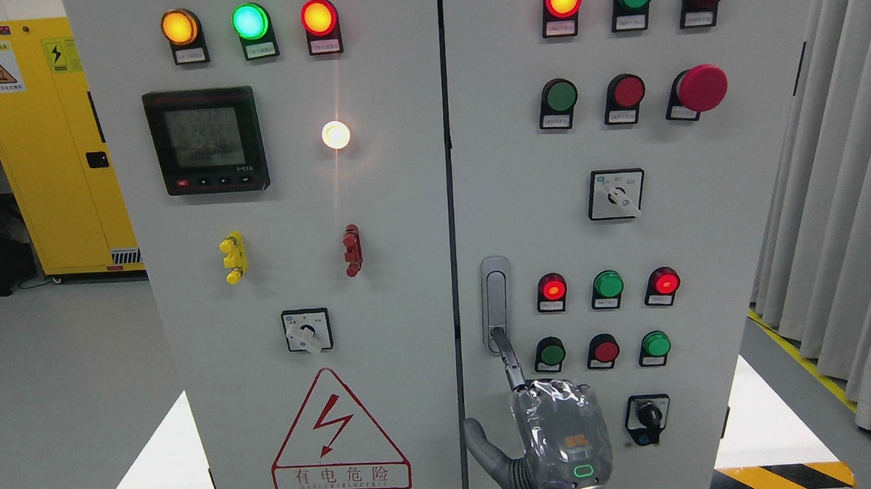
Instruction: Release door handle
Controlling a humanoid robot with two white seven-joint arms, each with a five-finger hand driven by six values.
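The door handle (495, 301) is a grey vertical lever set flush in its recess at the left edge of the right cabinet door (699, 225). My right hand (531, 409), wrapped in clear film, comes up from the bottom edge below the handle. Its index finger (510, 362) is stretched up and its tip touches the handle's lower end. The thumb (481, 441) is spread out to the left, its tip at the door edge. The hand is not closed around the handle. The left hand is out of view.
Both doors carry lamps and rotary switches, the right one also push buttons (609, 287) and a red mushroom stop button (701, 87). The left door (394, 312) has a meter (205, 140). A yellow cabinet (41, 144) stands at the back left, grey curtains (839, 219) at the right.
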